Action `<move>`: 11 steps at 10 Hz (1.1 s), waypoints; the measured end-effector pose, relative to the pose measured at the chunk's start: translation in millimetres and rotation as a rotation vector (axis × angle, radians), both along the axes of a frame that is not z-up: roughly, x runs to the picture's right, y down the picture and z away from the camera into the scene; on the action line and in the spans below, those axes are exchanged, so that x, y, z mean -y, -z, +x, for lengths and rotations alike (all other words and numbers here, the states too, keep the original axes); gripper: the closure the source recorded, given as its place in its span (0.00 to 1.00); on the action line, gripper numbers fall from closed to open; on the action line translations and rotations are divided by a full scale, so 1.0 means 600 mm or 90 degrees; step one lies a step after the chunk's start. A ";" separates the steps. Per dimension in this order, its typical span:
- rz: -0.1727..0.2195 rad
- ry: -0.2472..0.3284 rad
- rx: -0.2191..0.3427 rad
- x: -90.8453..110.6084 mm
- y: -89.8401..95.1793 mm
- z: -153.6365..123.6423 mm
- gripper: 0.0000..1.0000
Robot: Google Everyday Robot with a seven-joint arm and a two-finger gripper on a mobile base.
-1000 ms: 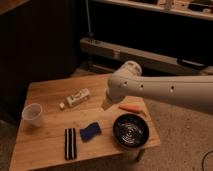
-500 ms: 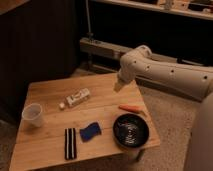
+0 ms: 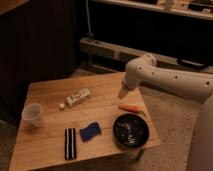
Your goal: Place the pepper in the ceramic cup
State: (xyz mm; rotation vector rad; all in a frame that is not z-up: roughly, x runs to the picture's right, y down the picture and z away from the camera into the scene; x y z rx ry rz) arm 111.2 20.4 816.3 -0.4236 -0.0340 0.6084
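My tool (image 3: 122, 93) has come lower than half a second ago and hangs above the pepper (image 3: 131, 108); I cannot tell its state. The pepper lies on the wooden surface (image 3: 102, 84) beside the dark bowl (image 3: 130, 131), well apart from the ceramic cup (image 3: 33, 114), with dim shelving behind.

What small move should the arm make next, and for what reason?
Probably lower the pincer onto the pepper: the pincer hangs well above it, and the pepper lies loose on the table, far from the ceramic cup.

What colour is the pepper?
Orange-red in camera view; the pepper lies beside the bowl, gripper hovering nearby.
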 end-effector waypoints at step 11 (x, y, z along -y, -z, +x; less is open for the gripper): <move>-0.034 0.034 0.010 -0.090 -0.101 -0.027 0.35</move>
